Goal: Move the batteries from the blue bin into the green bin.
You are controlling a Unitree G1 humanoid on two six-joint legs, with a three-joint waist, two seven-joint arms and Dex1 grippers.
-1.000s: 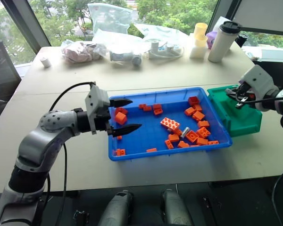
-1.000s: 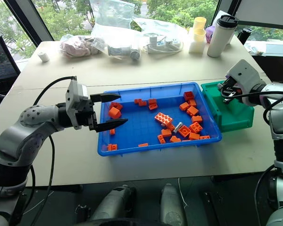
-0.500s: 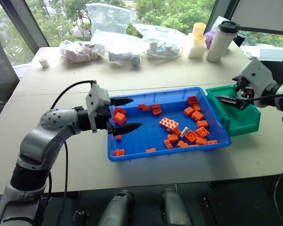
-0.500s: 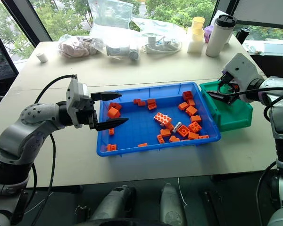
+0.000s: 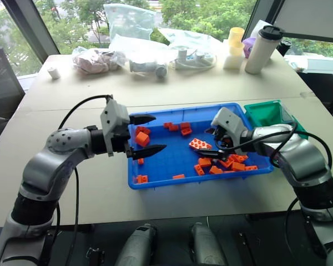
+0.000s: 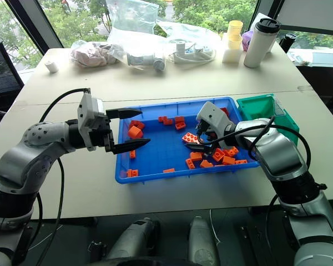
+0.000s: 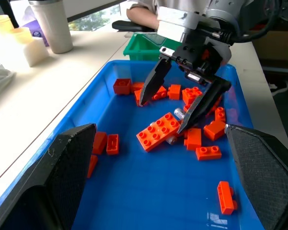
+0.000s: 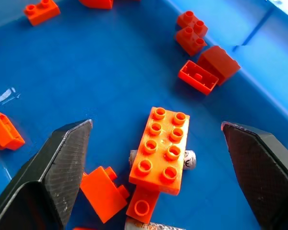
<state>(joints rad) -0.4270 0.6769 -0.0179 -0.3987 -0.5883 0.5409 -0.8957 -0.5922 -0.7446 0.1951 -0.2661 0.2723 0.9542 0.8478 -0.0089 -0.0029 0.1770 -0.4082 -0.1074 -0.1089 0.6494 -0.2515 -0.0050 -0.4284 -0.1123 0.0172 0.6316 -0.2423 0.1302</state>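
I have the blue bin near the front edge of the table, with the green bin touching its right end. My right gripper hangs over the right half of the blue bin, jaws spread wide with nothing between them. Just below it a battery lies crosswise under a large orange brick, only its ends showing. I judge the step is picking up that brick, so I would come down with one finger on each side of it. Smaller bricks crowd that side and could get pinched too. My left gripper hovers level over the bin's left rim, open and empty.
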